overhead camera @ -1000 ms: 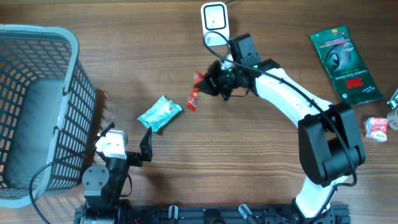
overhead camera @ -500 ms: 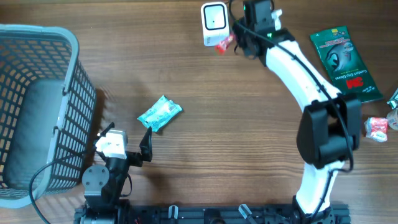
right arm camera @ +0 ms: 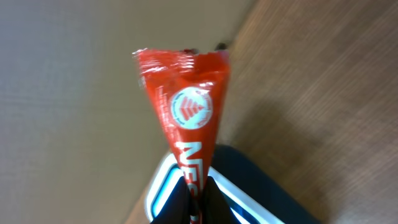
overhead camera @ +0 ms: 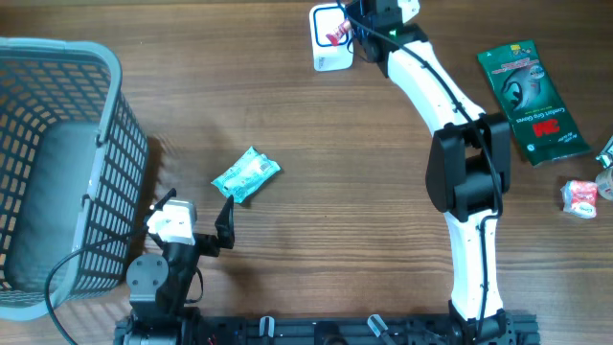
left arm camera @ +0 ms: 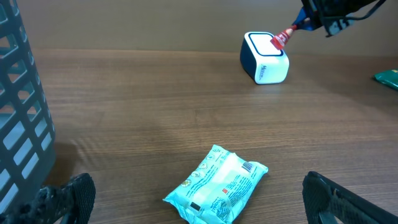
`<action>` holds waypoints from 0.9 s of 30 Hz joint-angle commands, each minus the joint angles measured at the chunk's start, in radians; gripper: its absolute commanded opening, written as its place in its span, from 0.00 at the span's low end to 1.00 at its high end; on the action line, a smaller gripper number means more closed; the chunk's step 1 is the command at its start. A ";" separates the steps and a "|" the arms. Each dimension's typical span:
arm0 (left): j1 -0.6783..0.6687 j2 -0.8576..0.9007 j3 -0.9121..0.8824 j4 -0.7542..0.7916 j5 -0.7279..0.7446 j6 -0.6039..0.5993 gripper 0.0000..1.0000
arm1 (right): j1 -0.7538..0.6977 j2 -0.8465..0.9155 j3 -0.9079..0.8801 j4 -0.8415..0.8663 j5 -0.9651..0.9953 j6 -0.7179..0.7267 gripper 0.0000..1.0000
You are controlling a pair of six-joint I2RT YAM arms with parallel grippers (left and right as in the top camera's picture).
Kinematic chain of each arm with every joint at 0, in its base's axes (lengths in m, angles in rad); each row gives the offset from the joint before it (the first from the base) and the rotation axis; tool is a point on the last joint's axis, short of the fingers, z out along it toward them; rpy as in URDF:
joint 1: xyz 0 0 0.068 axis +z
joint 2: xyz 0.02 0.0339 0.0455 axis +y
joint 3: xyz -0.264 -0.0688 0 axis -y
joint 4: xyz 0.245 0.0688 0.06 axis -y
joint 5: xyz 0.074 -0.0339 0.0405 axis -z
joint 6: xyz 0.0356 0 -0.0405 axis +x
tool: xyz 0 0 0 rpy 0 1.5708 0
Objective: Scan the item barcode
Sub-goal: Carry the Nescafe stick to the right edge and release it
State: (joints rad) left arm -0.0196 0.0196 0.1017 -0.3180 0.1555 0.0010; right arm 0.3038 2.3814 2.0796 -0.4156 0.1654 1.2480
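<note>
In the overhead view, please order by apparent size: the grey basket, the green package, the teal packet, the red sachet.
1. grey basket, by far the largest
2. green package
3. teal packet
4. red sachet, smallest, although it is raised off the table, nearer the camera

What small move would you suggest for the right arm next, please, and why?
Probably a slight twist or lowering of the red sachet toward the white scanner. The right gripper is shut on the sachet and holds it over the scanner's top. The right wrist view shows only the logo side, so I cannot tell whether a barcode faces the scanner yet.
</note>
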 commanded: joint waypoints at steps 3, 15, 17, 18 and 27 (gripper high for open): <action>-0.003 -0.005 -0.004 0.002 0.008 -0.009 1.00 | -0.076 -0.091 0.103 -0.359 0.048 -0.135 0.05; -0.003 -0.005 -0.004 0.002 0.008 -0.010 1.00 | -0.491 -0.152 -0.223 -0.692 0.031 -1.554 0.05; -0.003 -0.005 -0.004 0.002 0.008 -0.010 1.00 | -0.523 -0.152 -0.306 -0.666 -0.025 -1.621 0.05; -0.003 -0.005 -0.004 0.002 0.009 -0.010 1.00 | -0.538 -0.152 -0.348 -0.627 -0.048 -1.649 0.05; -0.003 -0.005 -0.004 0.002 0.008 -0.010 1.00 | -0.594 -0.176 -0.364 -0.556 0.445 -1.337 1.00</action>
State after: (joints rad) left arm -0.0196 0.0204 0.1017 -0.3180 0.1555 0.0010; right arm -0.2840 2.2280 1.6894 -0.9562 0.3794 -0.2001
